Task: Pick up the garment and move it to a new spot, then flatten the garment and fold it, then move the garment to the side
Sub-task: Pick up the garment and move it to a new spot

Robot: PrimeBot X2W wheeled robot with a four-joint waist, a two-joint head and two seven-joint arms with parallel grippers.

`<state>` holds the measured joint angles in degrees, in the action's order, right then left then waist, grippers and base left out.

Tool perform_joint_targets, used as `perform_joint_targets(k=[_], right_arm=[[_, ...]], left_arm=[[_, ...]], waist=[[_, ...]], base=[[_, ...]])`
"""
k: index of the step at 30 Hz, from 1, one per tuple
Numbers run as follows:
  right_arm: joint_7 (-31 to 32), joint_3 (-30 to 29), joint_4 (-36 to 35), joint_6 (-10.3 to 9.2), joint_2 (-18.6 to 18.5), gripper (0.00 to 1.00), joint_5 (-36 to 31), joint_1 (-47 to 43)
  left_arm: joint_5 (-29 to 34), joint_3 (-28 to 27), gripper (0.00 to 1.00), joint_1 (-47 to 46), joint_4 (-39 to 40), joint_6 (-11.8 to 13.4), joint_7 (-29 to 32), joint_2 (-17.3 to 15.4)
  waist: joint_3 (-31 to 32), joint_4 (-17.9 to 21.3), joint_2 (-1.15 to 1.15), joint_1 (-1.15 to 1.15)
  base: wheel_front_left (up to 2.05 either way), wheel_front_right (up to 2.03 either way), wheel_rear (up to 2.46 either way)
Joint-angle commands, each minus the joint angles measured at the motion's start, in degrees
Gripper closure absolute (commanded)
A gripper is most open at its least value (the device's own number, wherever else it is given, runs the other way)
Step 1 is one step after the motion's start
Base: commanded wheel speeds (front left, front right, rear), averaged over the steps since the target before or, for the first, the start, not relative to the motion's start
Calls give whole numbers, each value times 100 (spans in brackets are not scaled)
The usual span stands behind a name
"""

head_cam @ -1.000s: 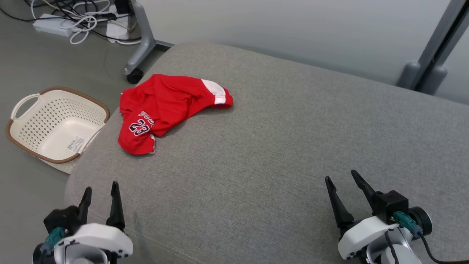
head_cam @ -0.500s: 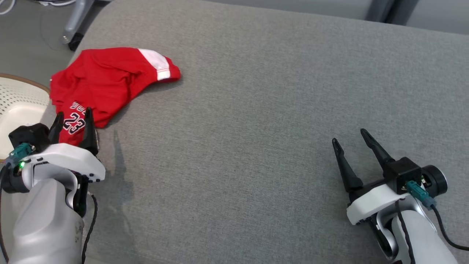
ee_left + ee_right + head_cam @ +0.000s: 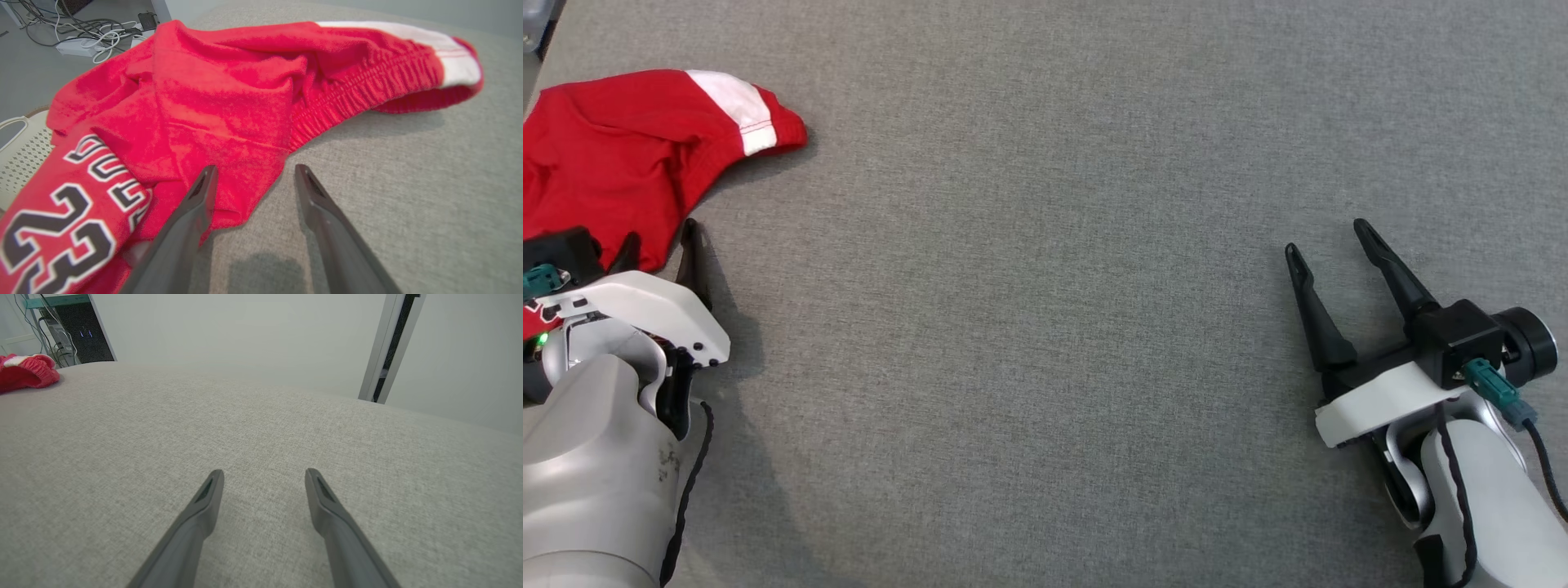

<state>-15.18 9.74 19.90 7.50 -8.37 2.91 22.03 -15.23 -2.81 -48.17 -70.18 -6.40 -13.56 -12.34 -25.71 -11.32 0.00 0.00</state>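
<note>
1. My left gripper (image 3: 660,233) is standing with its fingers apart and is holding nothing. In the left wrist view (image 3: 256,168) one finger is overlapping the near edge of the garment (image 3: 229,94) and the other is lying over bare cushion (image 3: 408,183). I cannot tell whether either one is touching the cloth.
2. My right gripper (image 3: 1326,237) is also spread and empty. It is hanging over plain grey fabric, well apart from the garment.
3. Between my two hands the cushion (image 3: 1045,245) is stretching wide and flat.
4. The red garment (image 3: 613,155) is lying crumpled at the far left of the cushion, close to its left edge. Its white-banded end is pointing right.
5. Past that edge, the left wrist view is showing a pale basket (image 3: 20,151) on the floor and cables (image 3: 94,32) farther off.
6. In the right wrist view (image 3: 264,471) the cushion's far rim is meeting a pale wall, with the garment (image 3: 24,373) at the far left.
7. A second ago my left gripper was sitting well short of the garment. My head has been tipping down since then, so the whole view has shifted. The garment's heap is looking unchanged, and both hands are staying wide.
</note>
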Motion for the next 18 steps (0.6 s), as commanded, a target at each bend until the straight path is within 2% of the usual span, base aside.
perform_joint_targets(k=[1,2,10,13,18], right_arm=[[9,-72,99,-2,-66,0,-14,-34],[11,-107,106,-2,-43,0,5,-34],[9,-306,98,-2,151,0,72,-105],[6,-352,118,-2,245,0,114,-152],[5,-424,208,-2,374,0,183,-260]], left_arm=[[-55,-16,82,-158,-66,52,-5,-36],[-30,3,100,-171,-97,47,-22,-36],[119,266,100,-338,183,-45,-155,-37],[182,379,100,-331,585,-73,-166,-37],[336,662,100,-98,1353,-102,-165,193]], waist=[[-62,76,0,0],[-57,91,0,0],[220,98,0,0],[391,109,0,0],[715,168,0,0]], base=[[0,0,0],[0,0,0],[0,0,0],[0,0,0],[0,0,0]])
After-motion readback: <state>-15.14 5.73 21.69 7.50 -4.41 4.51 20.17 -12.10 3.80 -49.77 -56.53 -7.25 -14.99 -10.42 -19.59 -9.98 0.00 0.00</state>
